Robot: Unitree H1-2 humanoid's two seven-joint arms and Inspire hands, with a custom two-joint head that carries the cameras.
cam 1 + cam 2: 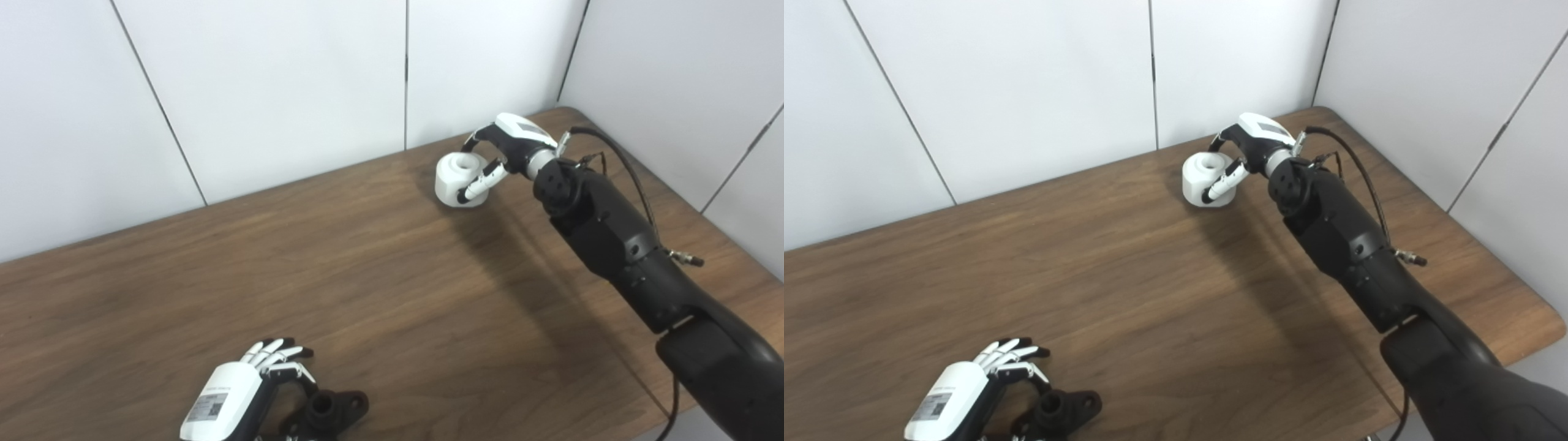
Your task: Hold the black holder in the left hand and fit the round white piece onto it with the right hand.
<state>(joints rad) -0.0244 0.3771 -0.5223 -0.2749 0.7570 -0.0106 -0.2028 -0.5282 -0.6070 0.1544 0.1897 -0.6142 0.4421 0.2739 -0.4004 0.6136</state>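
Observation:
The black holder (pixel 331 409) lies on the wooden table (pixel 380 269) at the near edge, with a round socket facing up. My left hand (pixel 245 386) rests just left of it, fingers apart and curled toward it, not closed on it. The round white piece (pixel 454 176), with a hole in its top, stands on the table at the far right. My right hand (pixel 508 147) is wrapped around it, fingers behind and thumb across its front. Both also show in the right eye view: the holder (pixel 1059 409) and the white piece (pixel 1200 174).
White panel walls (pixel 275 92) close off the table at the back and right. The table's rounded right corner (pixel 1549 324) is near my right forearm. A cable (pixel 618 159) loops along the right arm.

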